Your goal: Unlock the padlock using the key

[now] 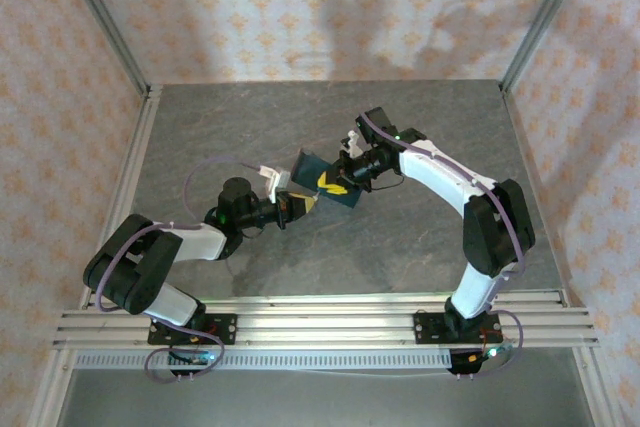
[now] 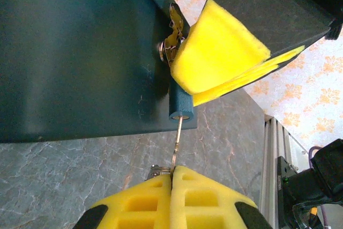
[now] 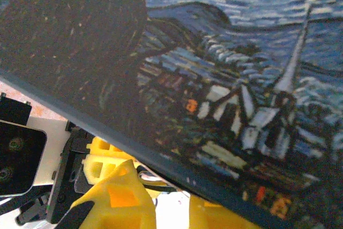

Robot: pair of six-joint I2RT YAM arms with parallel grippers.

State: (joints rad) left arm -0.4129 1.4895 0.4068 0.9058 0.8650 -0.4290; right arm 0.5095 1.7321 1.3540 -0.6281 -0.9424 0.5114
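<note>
**Above the counter (image 1: 300, 117), key in lock**

My right pincer (image 1: 352, 169) pinches the padlock (image 1: 322, 183) aloft so its keyhole faces left. My left pincer (image 2: 171, 178), pressed together on the key (image 2: 176, 140), holds the blade straight into it.

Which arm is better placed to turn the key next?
Left. The left gripper is shut on the key, whose thin metal shaft reaches the padlock at its edge. The right gripper is clamped on the padlock, so it looks busy steadying it.
</note>
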